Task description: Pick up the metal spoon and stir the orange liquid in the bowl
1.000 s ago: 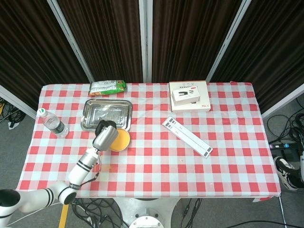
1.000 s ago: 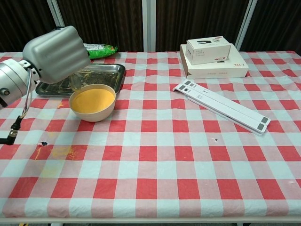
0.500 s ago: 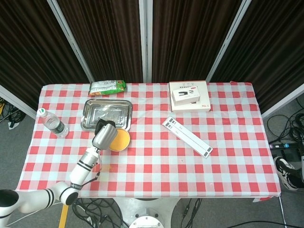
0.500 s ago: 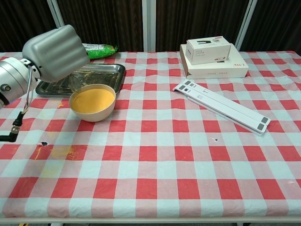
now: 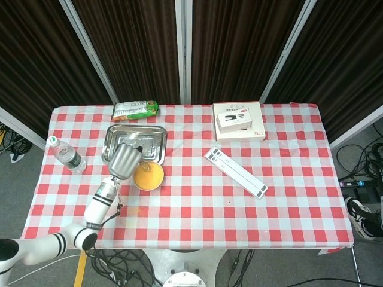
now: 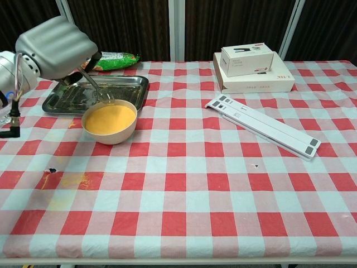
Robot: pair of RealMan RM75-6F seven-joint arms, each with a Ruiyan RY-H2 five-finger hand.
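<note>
A cream bowl (image 6: 114,135) (image 5: 148,177) of orange liquid (image 6: 109,118) stands on the checked cloth, just in front of a metal tray (image 6: 128,89) (image 5: 134,136). My left hand (image 6: 54,47) (image 5: 124,160) hovers above the tray's near edge, left of and behind the bowl. It grips the metal spoon (image 6: 96,87), whose thin shaft slants down to the right and ends at the bowl's far rim. The spoon's tip is hard to make out against the rim. My right hand appears in neither view.
A plastic bottle (image 5: 66,155) stands at the left table edge. A green snack bag (image 6: 115,58) lies behind the tray. Stacked white boxes (image 6: 251,70) sit at the back right, a long white strip (image 6: 262,125) in front of them. An orange spill (image 6: 71,180) marks the cloth near the front left.
My left hand has turned at the wrist, staying by the tray's edge next to the bowl. The spoon's shaft now shows, reaching down to the bowl's far rim.
</note>
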